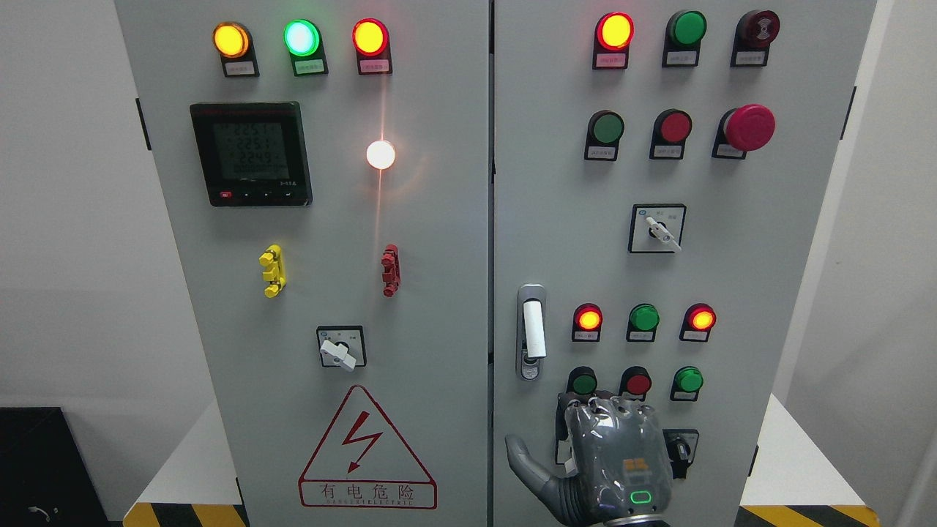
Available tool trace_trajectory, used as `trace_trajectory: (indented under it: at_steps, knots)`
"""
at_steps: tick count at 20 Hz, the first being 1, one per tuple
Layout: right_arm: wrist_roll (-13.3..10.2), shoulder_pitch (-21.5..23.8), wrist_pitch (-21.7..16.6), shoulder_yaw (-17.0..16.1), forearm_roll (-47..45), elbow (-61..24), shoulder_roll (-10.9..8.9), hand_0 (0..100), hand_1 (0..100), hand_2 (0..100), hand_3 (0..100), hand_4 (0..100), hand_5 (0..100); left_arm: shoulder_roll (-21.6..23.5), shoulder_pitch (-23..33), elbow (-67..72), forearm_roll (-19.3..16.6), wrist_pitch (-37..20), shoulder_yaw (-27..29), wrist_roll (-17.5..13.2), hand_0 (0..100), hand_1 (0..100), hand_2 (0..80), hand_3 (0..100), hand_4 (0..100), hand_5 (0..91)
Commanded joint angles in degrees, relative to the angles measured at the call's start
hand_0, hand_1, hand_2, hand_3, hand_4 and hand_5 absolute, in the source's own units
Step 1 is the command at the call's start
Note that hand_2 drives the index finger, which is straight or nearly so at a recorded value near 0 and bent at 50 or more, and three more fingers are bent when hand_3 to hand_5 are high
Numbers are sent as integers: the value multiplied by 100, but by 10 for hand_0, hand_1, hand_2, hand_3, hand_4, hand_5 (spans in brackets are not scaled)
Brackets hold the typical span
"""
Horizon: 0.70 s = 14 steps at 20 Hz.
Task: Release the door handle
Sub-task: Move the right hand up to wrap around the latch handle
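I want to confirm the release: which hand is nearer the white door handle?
Right. The right hand sits below and slightly right of the door handle, apart from it, knuckles toward the panel. The left hand is out of view.

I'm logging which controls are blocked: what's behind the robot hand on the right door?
The right hand covers part of a black selector switch, visible at its right edge. A second switch behind it is partly hidden, showing at its left edge. The door handle stands clear above.
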Motion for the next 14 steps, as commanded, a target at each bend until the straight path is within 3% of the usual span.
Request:
trace_trajectory:
  at_steps: [1,8,10,14]
  knots:
    - [22,-171,11,-60,97,-44,-18,168,309,899,1000,922,926,0,105,-7,-4,3,0,-5,120,556,0,0,0,0]
    - [31,-443,20,-86,150,70,-1,163,338,954,1000,953,944,0,105,1,-4,3,0,-5,120,556,0,0,0,0]
    - [162,-461,20,-86,159,79,-1,161,343,956,1000,952,945,0,105,-7,-4,3,0,-5,120,556,0,0,0,0]
    - [189,-601,20,-113,150,166,-1,162,328,958,1000,952,947,0,105,2,-4,3,0,-5,120,556,0,0,0,0]
